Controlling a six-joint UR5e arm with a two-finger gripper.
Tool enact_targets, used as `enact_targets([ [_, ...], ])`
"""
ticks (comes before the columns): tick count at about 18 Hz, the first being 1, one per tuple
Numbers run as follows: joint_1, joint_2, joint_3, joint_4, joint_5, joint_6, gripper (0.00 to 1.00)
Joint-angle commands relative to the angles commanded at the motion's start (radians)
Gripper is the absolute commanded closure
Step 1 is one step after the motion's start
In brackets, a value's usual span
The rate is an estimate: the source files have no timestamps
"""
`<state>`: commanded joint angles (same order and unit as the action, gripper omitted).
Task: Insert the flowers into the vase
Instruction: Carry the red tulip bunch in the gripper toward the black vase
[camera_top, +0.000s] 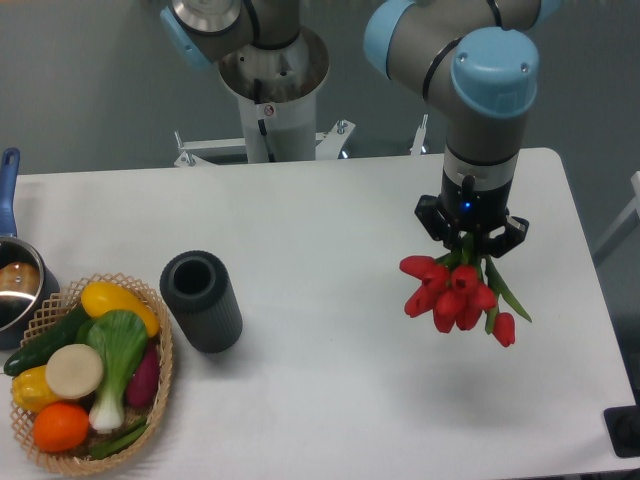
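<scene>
Between the gripper (470, 243), holding the red tulips (455, 295) on the right, and the dark grey ribbed vase (201, 301) on the left lies a broad stretch of bare white table (330, 210). The vase's round mouth faces up with nothing over it. Just left of the vase stands the wicker basket (160, 385) heaped with vegetables, and the blue-handled pot (15, 280) sits at the left edge. The arm's base (272, 90) stands at the far side.
</scene>
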<state>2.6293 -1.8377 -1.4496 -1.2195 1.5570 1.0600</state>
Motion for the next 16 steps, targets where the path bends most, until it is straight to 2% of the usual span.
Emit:
enact_targets([
  [7, -0.008, 0.035, 0.002, 0.02, -0.152, -0.029, 1.0],
  [11, -0.006, 0.049, -0.014, 0.171, -0.31, -0.087, 1.0],
  [16, -0.012, 0.055, -0.014, 0.264, -0.513, -0.182, 1.0],
])
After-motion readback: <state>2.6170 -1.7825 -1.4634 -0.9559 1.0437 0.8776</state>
